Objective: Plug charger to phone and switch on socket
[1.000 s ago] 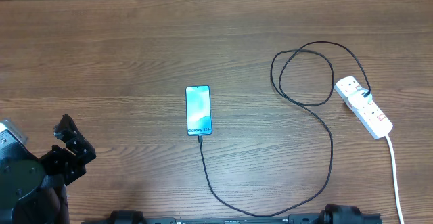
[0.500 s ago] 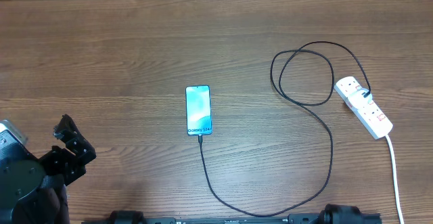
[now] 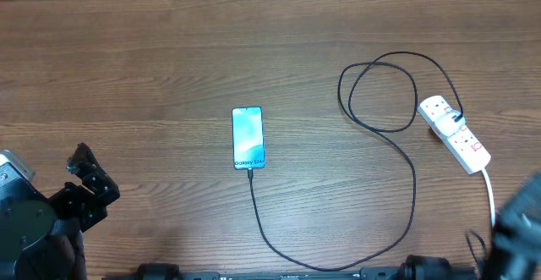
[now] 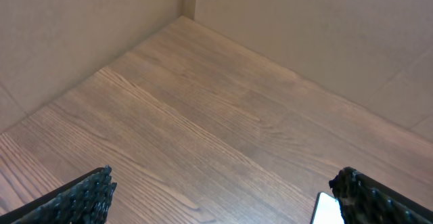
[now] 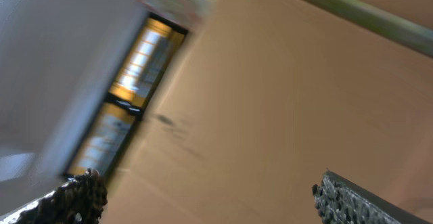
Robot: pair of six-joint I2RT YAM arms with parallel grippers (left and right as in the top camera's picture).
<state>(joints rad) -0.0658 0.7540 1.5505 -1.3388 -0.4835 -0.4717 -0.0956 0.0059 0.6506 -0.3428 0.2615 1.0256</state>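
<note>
The phone [image 3: 248, 138] lies flat mid-table, its teal screen lit; a corner of it shows in the left wrist view [image 4: 326, 209]. The charger [image 3: 413, 195], a thin black cable, runs from the phone's near end, loops right and reaches the socket [image 3: 454, 134], a white power strip at the right. My left gripper [image 3: 84, 178] is open and empty at the near left, far from the phone; in its wrist view [image 4: 220, 197] the fingers are wide apart. My right arm [image 3: 517, 233] enters blurred at the near right corner. Its fingers [image 5: 210, 197] are wide apart and empty.
The socket's thick white cord [image 3: 494, 212] runs toward the near edge beside my right arm. Brown cardboard walls [image 4: 304, 34] stand along the far side of the wooden table [image 3: 152, 68]. The right wrist view shows only blurred cardboard and background.
My right arm has come into the overhead view at the near right corner. The left arm, phone, charger and socket have not moved.
</note>
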